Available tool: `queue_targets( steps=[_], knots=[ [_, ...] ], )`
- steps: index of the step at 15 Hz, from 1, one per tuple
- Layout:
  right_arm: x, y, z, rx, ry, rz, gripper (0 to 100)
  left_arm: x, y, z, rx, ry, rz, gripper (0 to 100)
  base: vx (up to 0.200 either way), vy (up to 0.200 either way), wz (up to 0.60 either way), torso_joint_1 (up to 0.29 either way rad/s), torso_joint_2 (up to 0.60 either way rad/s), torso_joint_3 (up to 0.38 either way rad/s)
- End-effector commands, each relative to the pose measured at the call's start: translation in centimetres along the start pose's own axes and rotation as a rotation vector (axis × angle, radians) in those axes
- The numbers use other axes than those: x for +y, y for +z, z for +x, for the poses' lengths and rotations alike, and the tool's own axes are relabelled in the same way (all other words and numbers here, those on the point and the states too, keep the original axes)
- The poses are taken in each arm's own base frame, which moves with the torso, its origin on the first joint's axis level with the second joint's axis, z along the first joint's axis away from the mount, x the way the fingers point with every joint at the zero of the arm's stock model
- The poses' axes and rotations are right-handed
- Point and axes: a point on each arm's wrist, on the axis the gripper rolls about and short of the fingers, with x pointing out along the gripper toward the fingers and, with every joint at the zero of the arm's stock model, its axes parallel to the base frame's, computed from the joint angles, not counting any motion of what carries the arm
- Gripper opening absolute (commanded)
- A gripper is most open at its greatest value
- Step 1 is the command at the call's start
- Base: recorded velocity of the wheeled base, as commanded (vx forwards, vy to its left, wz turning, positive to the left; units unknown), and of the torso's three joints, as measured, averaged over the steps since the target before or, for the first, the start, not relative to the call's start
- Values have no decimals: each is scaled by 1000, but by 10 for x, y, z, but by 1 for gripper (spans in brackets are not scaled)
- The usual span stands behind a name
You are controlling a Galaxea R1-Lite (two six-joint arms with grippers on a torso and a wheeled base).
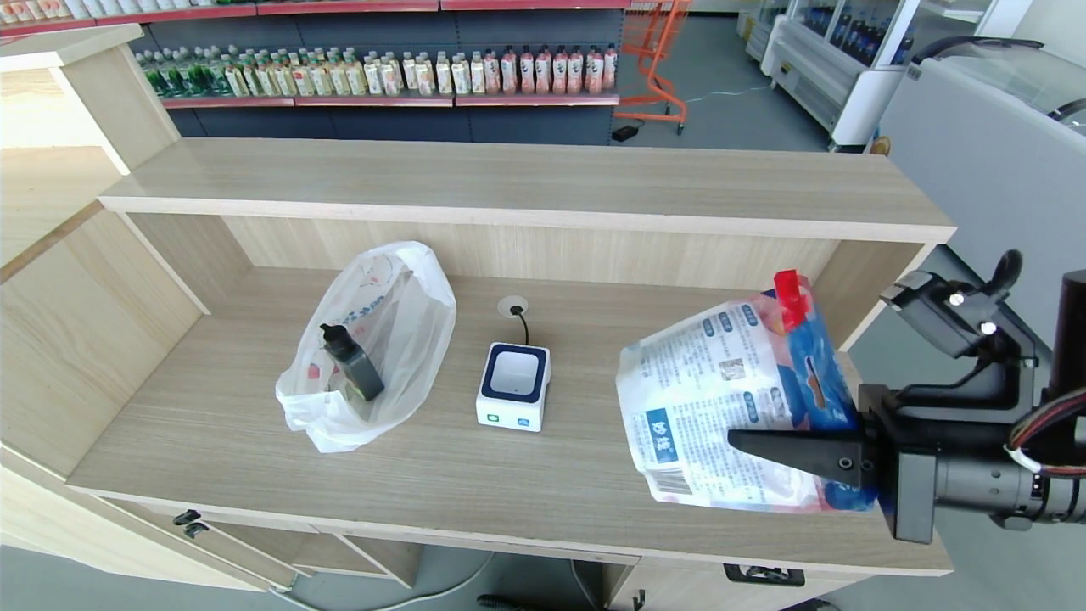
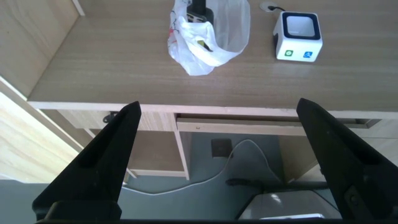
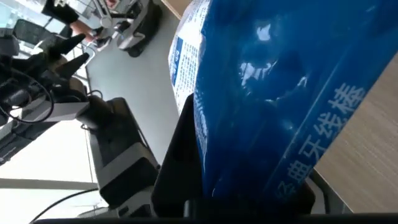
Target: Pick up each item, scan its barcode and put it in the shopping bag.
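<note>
My right gripper is shut on a blue and white pouch of dental floss picks with a red corner, holding it tilted above the right side of the counter. The pouch's printed white face is turned toward the scanner, a white box with a blue-framed window at the counter's middle. Up close, the blue pouch lies against one dark finger. The white plastic shopping bag stands open on the left with a dark bottle inside. My left gripper hangs open and holds nothing, in front of the counter's front edge, with the bag and scanner beyond it.
The wooden counter has a raised back ledge and side walls. A cable grommet sits behind the scanner. Drawers run under the front edge. Store shelves of drink bottles stand far behind.
</note>
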Motion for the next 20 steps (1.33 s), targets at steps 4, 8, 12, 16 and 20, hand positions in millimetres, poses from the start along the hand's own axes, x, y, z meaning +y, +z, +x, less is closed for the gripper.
queue_targets(
  steps=[4, 8, 12, 16, 20],
  knots=[
    [-20, -2, -21, 29, -704, -189, 0, 0, 0, 0, 2, -1, 0, 100, 0, 0, 0, 0, 0, 0],
    [-32, -12, -48, 175, -860, -423, 0, 0, 0, 0, 2, -1, 0, 100, 0, 0, 0, 0, 0, 0],
    [-27, -20, -52, 190, -856, -437, 0, 0, 0, 0, 2, -1, 0, 100, 0, 0, 0, 0, 0, 0],
    [-25, -19, -53, 175, -837, -439, 0, 0, 0, 0, 2, -1, 3, 100, 0, 0, 0, 0, 0, 0],
    [-19, -18, -57, 143, -793, -454, 0, 0, 0, 0, 2, -1, 1, 100, 0, 0, 0, 0, 0, 0]
  ],
)
